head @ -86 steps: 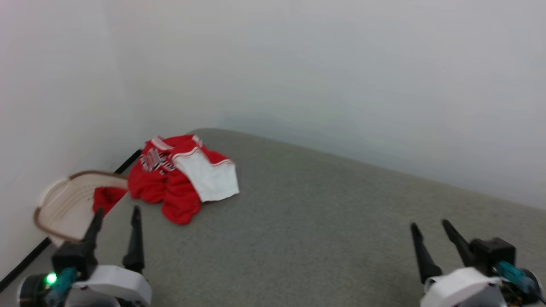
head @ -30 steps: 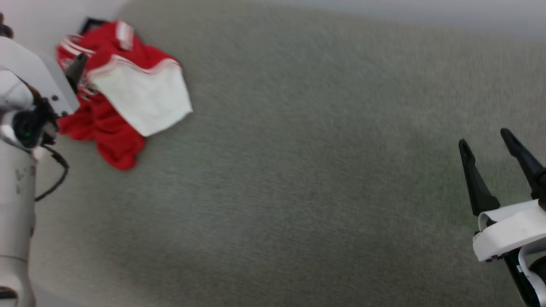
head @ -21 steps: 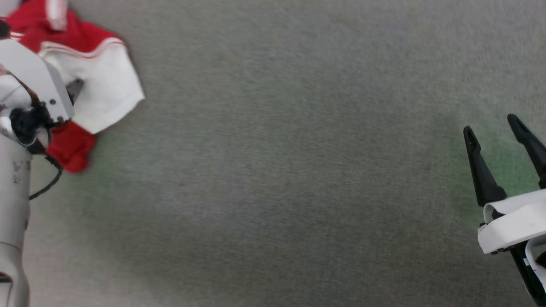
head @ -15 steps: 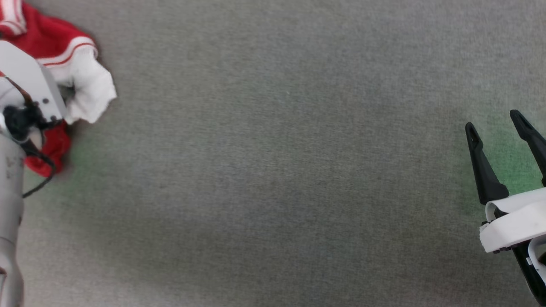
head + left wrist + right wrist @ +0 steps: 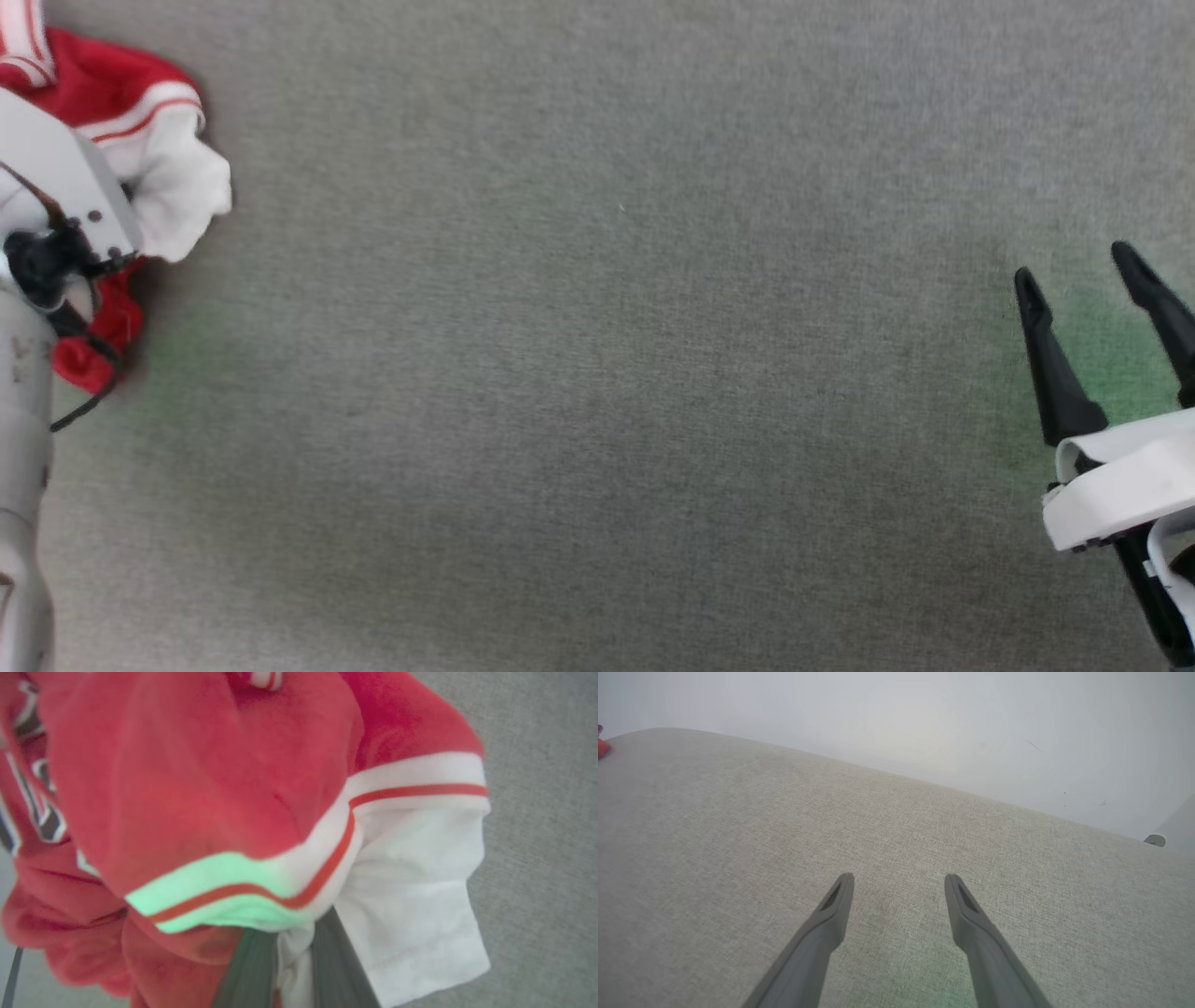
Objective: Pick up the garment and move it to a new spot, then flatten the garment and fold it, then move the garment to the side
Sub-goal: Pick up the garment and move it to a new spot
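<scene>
The garment sits bunched up at the left side of the worktop, a heap of red cloth with one white sleeve spilling out toward the worktop's middle. The left gripper is closed narrow on it. In the left wrist view its two dark fingers pinch a twist of white cloth right below the striped trim, and the red body of the shirt bulges up over them. In the head view the pale left wrist covers the near part of the heap. I cannot tell whether the cloth is clear of the worktop or only gathered upward.

The right gripper hangs over the right side of the worktop with its fingers spread wide and nothing between them, well apart from the garment. The grey cloth surface under it is bare, and a pale wall rises behind the worktop's far edge.

By my reading this is the first step: the shirt is gripped and is about to be carried to a new spot. The next move calls for lifting until the hanging hem leaves the worktop, then bringing it toward the worktop's open middle, where both grippers can reach to spread it. The pinch holds only a small bit of sleeve, so a quick swing might let it slip.
</scene>
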{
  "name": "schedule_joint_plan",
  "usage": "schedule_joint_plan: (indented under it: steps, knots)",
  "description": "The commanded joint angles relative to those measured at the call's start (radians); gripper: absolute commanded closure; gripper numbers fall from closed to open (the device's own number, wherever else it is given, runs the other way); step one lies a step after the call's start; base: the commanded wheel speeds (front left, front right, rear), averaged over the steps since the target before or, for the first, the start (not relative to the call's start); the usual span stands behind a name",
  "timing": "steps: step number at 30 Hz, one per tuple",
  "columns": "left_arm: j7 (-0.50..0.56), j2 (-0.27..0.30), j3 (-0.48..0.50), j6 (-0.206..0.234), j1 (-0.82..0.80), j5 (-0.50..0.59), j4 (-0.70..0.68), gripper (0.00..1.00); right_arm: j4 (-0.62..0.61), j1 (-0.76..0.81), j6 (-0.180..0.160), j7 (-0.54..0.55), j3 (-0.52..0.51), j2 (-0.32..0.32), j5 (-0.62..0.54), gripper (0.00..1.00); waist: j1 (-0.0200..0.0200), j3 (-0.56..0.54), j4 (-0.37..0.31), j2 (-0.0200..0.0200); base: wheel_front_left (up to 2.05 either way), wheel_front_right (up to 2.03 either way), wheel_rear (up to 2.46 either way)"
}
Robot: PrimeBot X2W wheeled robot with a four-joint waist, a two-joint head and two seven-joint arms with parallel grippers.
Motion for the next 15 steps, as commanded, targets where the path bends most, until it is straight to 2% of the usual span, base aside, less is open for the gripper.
schedule_joint_plan:
  steps: [1, 15]
  knots:
    - [-0.025, 0.012, -0.001, 0.006, 0.0, 0.006, 0.004, 1.0, 0.016, 0.012, 0.0, -0.011, 0.0, 0.009, 0.002, 0.0, 0.0, -0.059, 0.024, 0.0, 0.0, 0.0, 0.0]
    - [-0.193, 0.074, -0.054, -0.032, -0.088, 0.058, -0.049, 1.0, 0.119, 0.071, 0.0, -0.079, -0.003, 0.079, 0.022, 0.0, 0.0, -0.271, 0.055, 0.0, 0.0, 0.0, 0.0]
